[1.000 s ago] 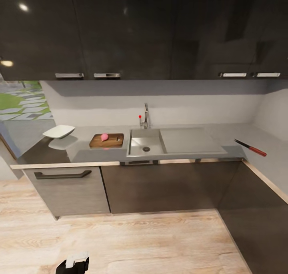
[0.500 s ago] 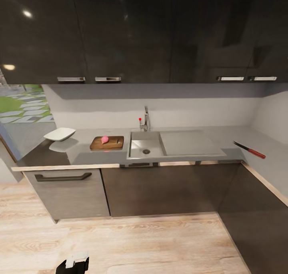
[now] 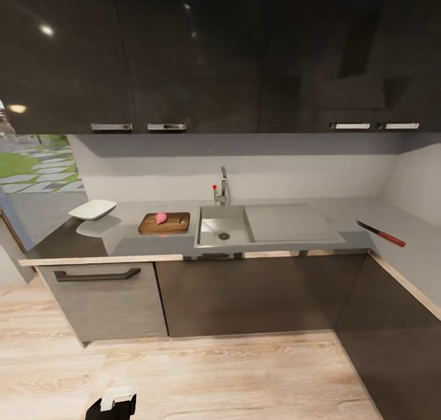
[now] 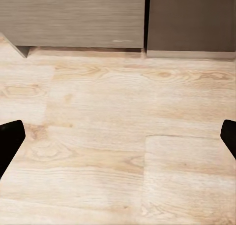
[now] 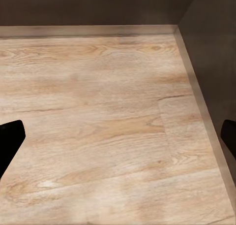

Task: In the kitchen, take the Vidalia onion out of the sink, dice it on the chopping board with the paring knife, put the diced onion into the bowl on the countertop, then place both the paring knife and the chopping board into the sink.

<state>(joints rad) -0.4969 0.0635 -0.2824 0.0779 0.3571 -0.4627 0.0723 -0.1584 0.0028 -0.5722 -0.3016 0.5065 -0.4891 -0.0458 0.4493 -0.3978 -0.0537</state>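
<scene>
In the left wrist view the left pincer (image 4: 118,141) stands wide open with nothing in it, its dark fingertips (image 4: 10,136) at the frame's two side edges over the light wooden floor (image 4: 118,126), with cabinet fronts (image 4: 73,18) across the top. The right pincer (image 5: 118,136) is likewise spread wide and empty above the floor, near a corner of dark cabinets. In the head view, a dark part of the left arm (image 3: 111,404), probably its wrist, pokes in at the bottom left. Farther off, left of centre, the Vidalia onion (image 3: 161,217) lies on the chopping board (image 3: 164,223) on the worktop (image 3: 122,239). The bowl (image 3: 92,210) sits at the left end. The sink (image 3: 223,225) is just right of the board. The paring knife (image 3: 381,233) lies at the far right.
</scene>
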